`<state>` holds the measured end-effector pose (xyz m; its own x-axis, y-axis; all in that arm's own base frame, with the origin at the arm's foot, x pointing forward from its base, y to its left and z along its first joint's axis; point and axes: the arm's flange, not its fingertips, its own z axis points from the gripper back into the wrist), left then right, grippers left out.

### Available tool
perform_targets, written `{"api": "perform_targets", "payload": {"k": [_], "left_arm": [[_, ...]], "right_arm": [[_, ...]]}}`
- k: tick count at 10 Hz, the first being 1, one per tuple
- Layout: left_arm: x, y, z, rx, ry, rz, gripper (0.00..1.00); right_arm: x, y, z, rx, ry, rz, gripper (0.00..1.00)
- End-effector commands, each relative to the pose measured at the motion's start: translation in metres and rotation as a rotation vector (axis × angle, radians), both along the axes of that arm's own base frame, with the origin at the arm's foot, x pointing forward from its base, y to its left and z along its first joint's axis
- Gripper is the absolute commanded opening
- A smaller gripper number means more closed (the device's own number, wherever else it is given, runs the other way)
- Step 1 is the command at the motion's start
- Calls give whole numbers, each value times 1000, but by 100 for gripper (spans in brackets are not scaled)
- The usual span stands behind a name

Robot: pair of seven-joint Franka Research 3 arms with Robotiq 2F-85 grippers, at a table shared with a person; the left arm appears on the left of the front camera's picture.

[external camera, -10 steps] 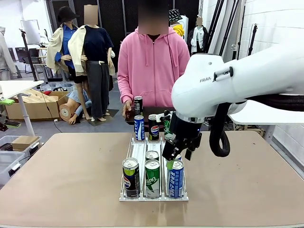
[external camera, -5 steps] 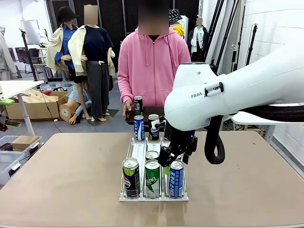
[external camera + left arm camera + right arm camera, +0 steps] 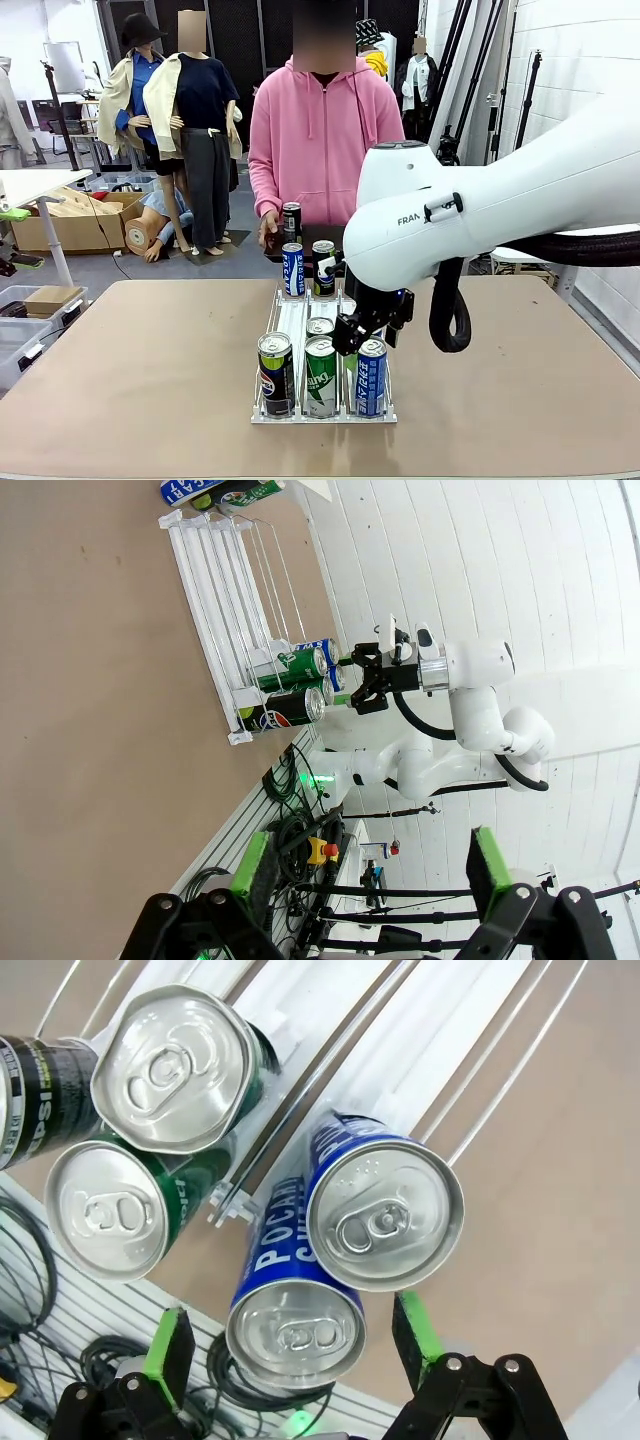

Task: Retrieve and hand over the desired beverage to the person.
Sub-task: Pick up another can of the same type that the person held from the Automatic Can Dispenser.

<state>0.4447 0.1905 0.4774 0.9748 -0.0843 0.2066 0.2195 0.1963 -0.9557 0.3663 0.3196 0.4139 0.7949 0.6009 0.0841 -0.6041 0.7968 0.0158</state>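
Note:
A white wire rack [image 3: 320, 417] at the table's middle holds drink cans. At its near end stand a black Pepsi can [image 3: 276, 373], a green can [image 3: 320, 377] and a blue Pocari can [image 3: 371, 377]. My right gripper [image 3: 362, 338] hangs open just above the blue can. In the right wrist view that can's top [image 3: 295, 1336] lies between the green pads [image 3: 168, 1352], untouched, with a second blue can [image 3: 385, 1216] behind it. Which can is the desired beverage I cannot tell. The person [image 3: 322, 140] in pink stands at the far side. My left gripper [image 3: 370, 880] is open and holds nothing.
At the rack's far end stand a blue can [image 3: 292, 268] and a Pepsi can [image 3: 323, 268]; a black can [image 3: 291, 221] is by the person's hand [image 3: 268, 236]. Two green cans [image 3: 105, 1211] crowd the lane beside the blue ones. Bare table lies on both sides.
My right arm has moved down a little, bringing its open gripper lower to just over the front blue can. The cans and the person have not moved.

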Motion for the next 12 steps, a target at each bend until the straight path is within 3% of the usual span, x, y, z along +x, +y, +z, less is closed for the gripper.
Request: {"api": "perform_targets", "payload": {"k": [1,5,7,12], "left_arm": [[-5,-2,0,11,-3,15,100],[-5,-2,0,11,-3,15,100],[-5,-2,0,11,-3,15,100],[-5,-2,0,11,-3,15,100]], "right_arm": [[3,9,-9,-23,-26,-27,100],[7,9,-17,-41,-3,-28,100],[9,10,-13,-39,-4,-22,94],[10,11,-11,-56,8,-23,51]]}}
